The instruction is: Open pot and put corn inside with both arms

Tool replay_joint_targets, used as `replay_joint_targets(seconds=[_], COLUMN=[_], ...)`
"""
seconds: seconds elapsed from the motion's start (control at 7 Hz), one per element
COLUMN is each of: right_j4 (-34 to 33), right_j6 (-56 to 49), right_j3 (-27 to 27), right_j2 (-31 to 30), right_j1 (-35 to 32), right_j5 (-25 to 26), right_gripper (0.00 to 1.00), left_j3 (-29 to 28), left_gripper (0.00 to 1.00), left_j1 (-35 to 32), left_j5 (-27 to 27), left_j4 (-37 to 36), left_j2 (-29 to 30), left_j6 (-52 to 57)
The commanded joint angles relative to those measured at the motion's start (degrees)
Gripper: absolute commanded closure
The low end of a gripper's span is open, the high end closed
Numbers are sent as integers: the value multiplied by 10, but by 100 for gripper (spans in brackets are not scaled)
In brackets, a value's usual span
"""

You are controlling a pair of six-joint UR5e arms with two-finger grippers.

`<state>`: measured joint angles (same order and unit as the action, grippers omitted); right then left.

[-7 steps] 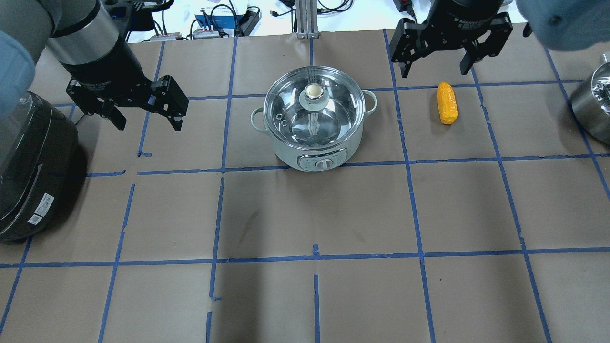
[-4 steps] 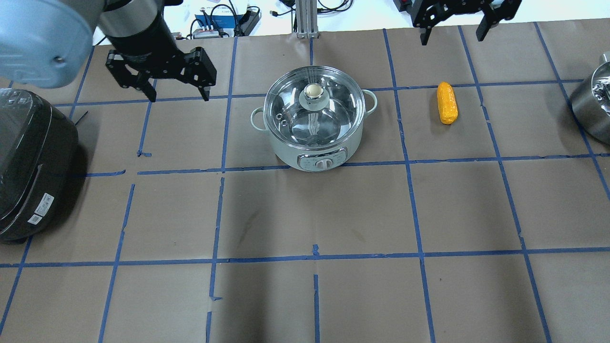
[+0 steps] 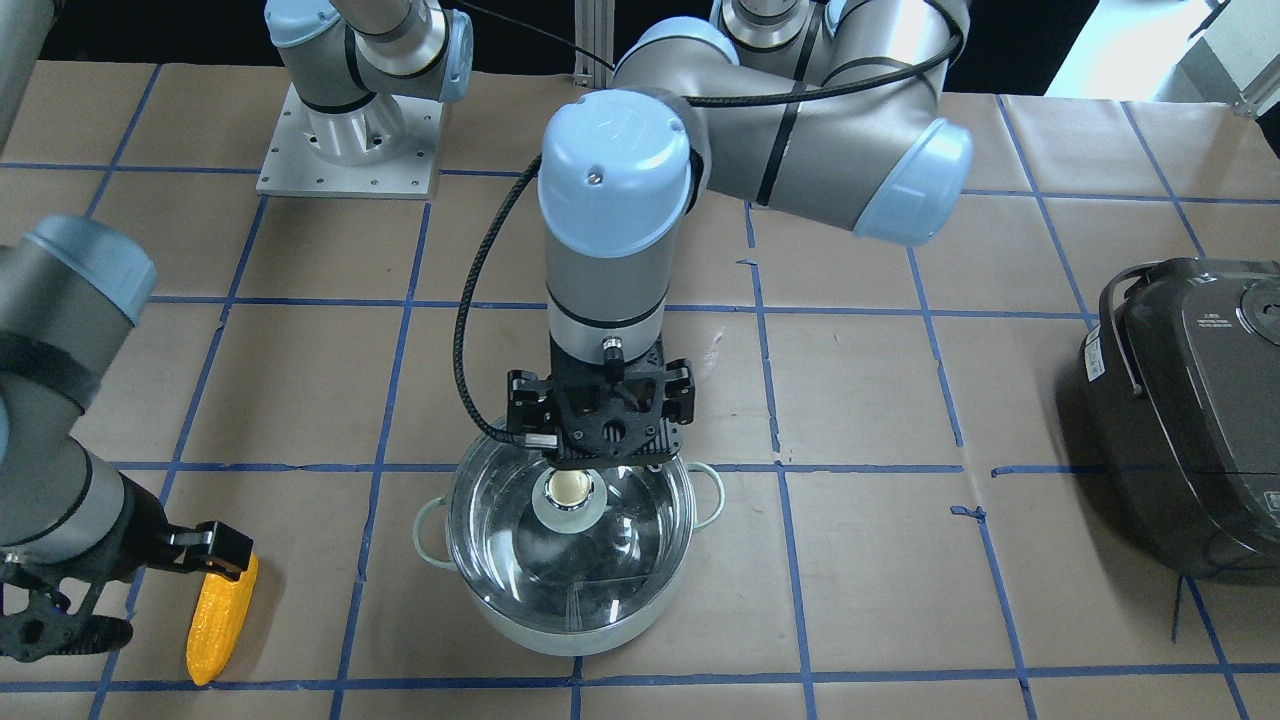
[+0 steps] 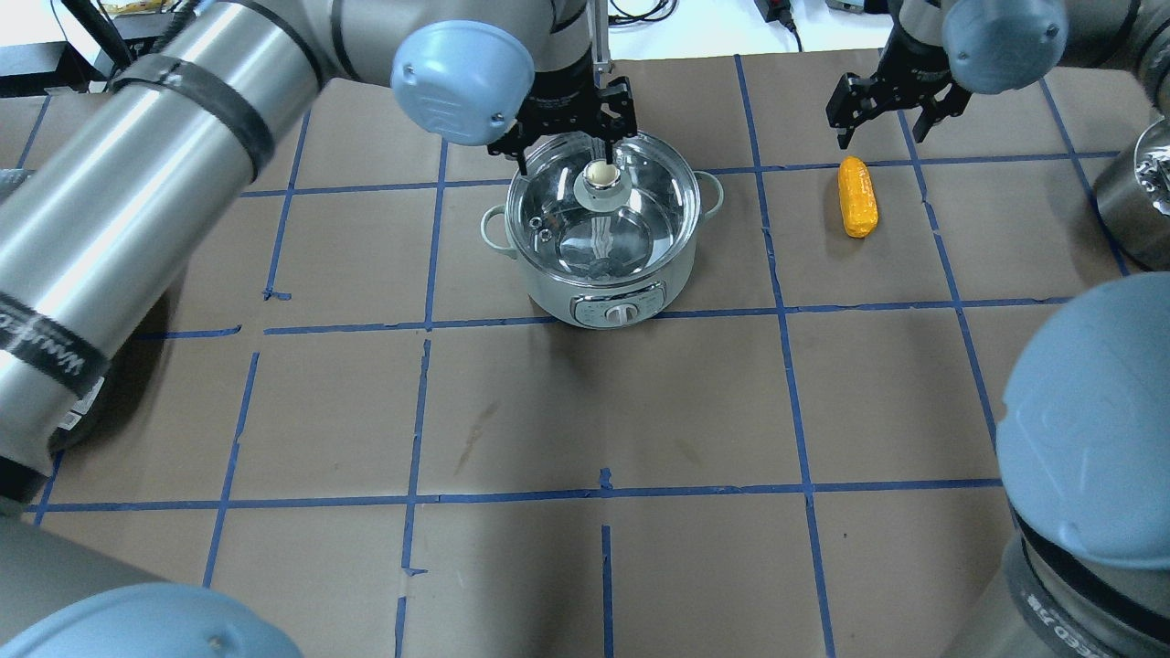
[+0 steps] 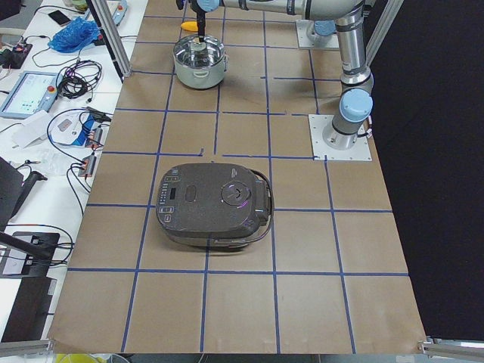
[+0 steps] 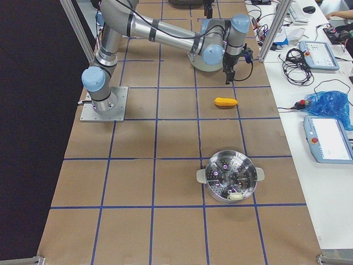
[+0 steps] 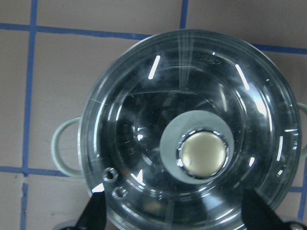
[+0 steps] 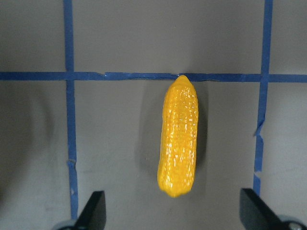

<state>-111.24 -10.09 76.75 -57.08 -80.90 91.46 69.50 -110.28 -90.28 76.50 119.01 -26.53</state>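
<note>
The mint-green pot stands mid-table with its glass lid on; the knob shows on top. It also shows in the front view and the left wrist view. My left gripper hovers open above the lid, about over the knob, touching nothing. The yellow corn lies on the table to the pot's right. My right gripper hangs open above it, and the right wrist view shows the corn between the open fingers, apart from them.
A dark grey rice cooker sits at the table's left end. A steel steamer pot stands at the right end, beyond the corn. Blue tape lines grid the brown paper table.
My left gripper has swung from the table's left side to above the pot's lid. My right gripper has come to hang above the corn. Pot and corn have not moved.
</note>
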Motion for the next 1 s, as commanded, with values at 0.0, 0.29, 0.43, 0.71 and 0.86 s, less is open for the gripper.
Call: replay_joint_targets(seconds=[0.0,0.29,0.43,0.71,0.86], right_j4=[-64,-117,-116,-105,-102], right_j6=[0,1,1,5,6], right_j3=[29,60,61,56,52], right_j2=[49,65,66,63,58], right_j1=[6,10,11,11,11], right_j5=[-1,-1,-1,0,0], right_gripper=[16,18,35,89,93], left_j3=[-6,-5,-5,-5,-7], left_gripper=[0,0,48,90,91], left_j1=[-8,-8,-8,-8,-8], left_j5=[20,17,14,14,14], left_j4=[-28,-44,-45,-45,-44], left_j2=[31,45,44,43,31], left_j6=[-25,-24,-16,-15,-15])
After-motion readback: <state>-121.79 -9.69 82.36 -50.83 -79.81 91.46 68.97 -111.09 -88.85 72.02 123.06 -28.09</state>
